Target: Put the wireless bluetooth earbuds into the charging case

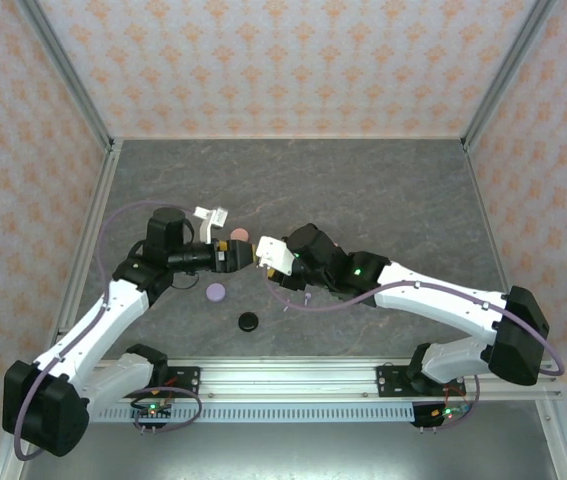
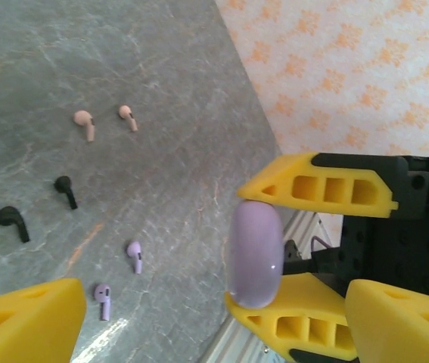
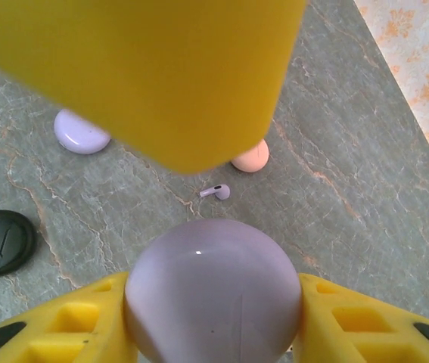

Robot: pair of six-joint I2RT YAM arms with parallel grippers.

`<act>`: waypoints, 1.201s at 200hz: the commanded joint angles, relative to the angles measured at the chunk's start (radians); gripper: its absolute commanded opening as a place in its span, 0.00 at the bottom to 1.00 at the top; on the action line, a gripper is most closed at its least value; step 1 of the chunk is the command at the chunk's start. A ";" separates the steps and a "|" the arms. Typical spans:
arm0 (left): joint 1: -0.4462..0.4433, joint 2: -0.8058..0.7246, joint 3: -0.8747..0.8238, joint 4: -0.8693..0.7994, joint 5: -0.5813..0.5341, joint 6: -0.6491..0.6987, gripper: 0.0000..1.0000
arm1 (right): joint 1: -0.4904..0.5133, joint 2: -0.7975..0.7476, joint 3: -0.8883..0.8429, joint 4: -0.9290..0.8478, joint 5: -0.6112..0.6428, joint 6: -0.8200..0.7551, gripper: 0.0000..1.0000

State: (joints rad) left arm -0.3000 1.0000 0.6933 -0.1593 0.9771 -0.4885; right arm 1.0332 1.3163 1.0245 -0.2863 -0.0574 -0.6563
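Observation:
My right gripper (image 3: 212,299) is shut on a closed lavender charging case (image 3: 212,291), a smooth round pebble held above the table. In the left wrist view the same case (image 2: 256,253) stands on edge between the right gripper's yellow fingers (image 2: 312,185). My left gripper (image 2: 214,314) is open, its fingertips wide on either side of the case, not touching it. On the table lie the wireless bluetooth earbuds: a pink pair (image 2: 84,123), a black pair (image 2: 65,189) and a lavender pair (image 2: 135,255). In the top view the left gripper (image 1: 229,253) and the right gripper (image 1: 261,251) meet tip to tip mid-table.
Round closed cases lie on the table: a lavender one (image 1: 216,291), a black one (image 1: 250,321) and a pink one (image 1: 239,234). A white camera mount sits on the left wrist. Patterned walls (image 1: 263,60) enclose the grey marbled table (image 1: 383,190).

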 commanded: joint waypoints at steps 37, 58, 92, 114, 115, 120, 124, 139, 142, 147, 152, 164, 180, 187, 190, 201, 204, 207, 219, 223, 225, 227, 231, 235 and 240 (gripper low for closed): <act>-0.071 0.041 0.053 0.044 0.058 0.027 0.74 | -0.004 -0.031 0.014 0.050 -0.005 -0.026 0.47; -0.091 0.061 0.065 0.047 0.059 0.033 0.71 | -0.005 -0.027 0.020 0.050 -0.013 -0.032 0.47; -0.114 0.089 0.077 0.044 0.059 0.042 0.62 | -0.004 -0.020 0.025 0.051 -0.013 -0.043 0.47; -0.123 0.105 0.082 0.045 0.055 0.045 0.57 | -0.004 -0.017 0.024 0.056 -0.016 -0.047 0.47; -0.122 0.106 0.083 0.045 0.055 0.045 0.56 | -0.005 -0.017 0.024 0.056 -0.016 -0.046 0.47; -0.124 0.110 0.084 0.047 0.055 0.046 0.55 | -0.004 -0.018 0.024 0.057 -0.016 -0.046 0.47; -0.126 0.113 0.085 0.049 0.055 0.045 0.54 | -0.004 -0.017 0.024 0.058 -0.018 -0.046 0.47; -0.129 0.119 0.090 0.049 0.054 0.046 0.48 | -0.004 -0.014 0.022 0.058 -0.018 -0.048 0.47; -0.131 0.120 0.091 0.049 0.054 0.047 0.47 | -0.004 -0.015 0.022 0.058 -0.017 -0.048 0.47; -0.131 0.121 0.092 0.049 0.055 0.047 0.46 | -0.004 -0.014 0.022 0.058 -0.016 -0.048 0.47; -0.131 0.121 0.095 0.048 0.055 0.048 0.44 | -0.004 -0.014 0.024 0.057 -0.016 -0.049 0.47; -0.132 0.121 0.095 0.049 0.055 0.051 0.42 | -0.004 -0.014 0.022 0.058 -0.018 -0.048 0.47; -0.136 0.121 0.095 0.052 0.054 0.051 0.39 | -0.005 -0.014 0.020 0.058 -0.028 -0.042 0.47; -0.136 0.120 0.093 0.053 0.053 0.051 0.37 | -0.004 -0.014 0.020 0.060 -0.032 -0.040 0.47; -0.137 0.121 0.093 0.053 0.052 0.051 0.37 | -0.004 -0.015 0.020 0.060 -0.034 -0.040 0.47; -0.137 0.121 0.092 0.057 0.052 0.051 0.34 | -0.004 -0.015 0.020 0.056 -0.039 -0.037 0.48; -0.138 0.121 0.091 0.059 0.050 0.050 0.33 | -0.004 -0.015 0.020 0.054 -0.042 -0.037 0.48; -0.139 0.121 0.091 0.060 0.049 0.050 0.32 | -0.005 -0.015 0.021 0.051 -0.045 -0.037 0.48; -0.139 0.117 0.087 0.067 0.042 0.045 0.29 | -0.004 -0.017 0.022 0.036 -0.049 -0.033 0.50; -0.139 0.116 0.087 0.071 0.038 0.044 0.28 | -0.005 -0.018 0.024 0.030 -0.051 -0.031 0.51; -0.140 0.115 0.086 0.071 0.035 0.043 0.28 | -0.005 -0.019 0.024 0.028 -0.053 -0.030 0.51; -0.141 0.114 0.085 0.072 0.032 0.041 0.27 | -0.005 -0.020 0.025 0.026 -0.053 -0.028 0.52; -0.142 0.113 0.084 0.075 0.028 0.039 0.27 | -0.007 -0.022 0.024 0.019 -0.056 -0.024 0.53; -0.141 0.111 0.081 0.080 0.024 0.038 0.26 | -0.007 -0.023 0.024 0.014 -0.057 -0.021 0.56; -0.142 0.108 0.078 0.087 0.020 0.033 0.25 | -0.009 -0.027 0.023 0.008 -0.059 -0.013 0.59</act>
State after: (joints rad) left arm -0.4263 1.1221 0.7570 -0.1375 1.0016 -0.4511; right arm 1.0302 1.3067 1.0248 -0.2523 -0.0834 -0.6872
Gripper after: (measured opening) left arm 0.270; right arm 0.535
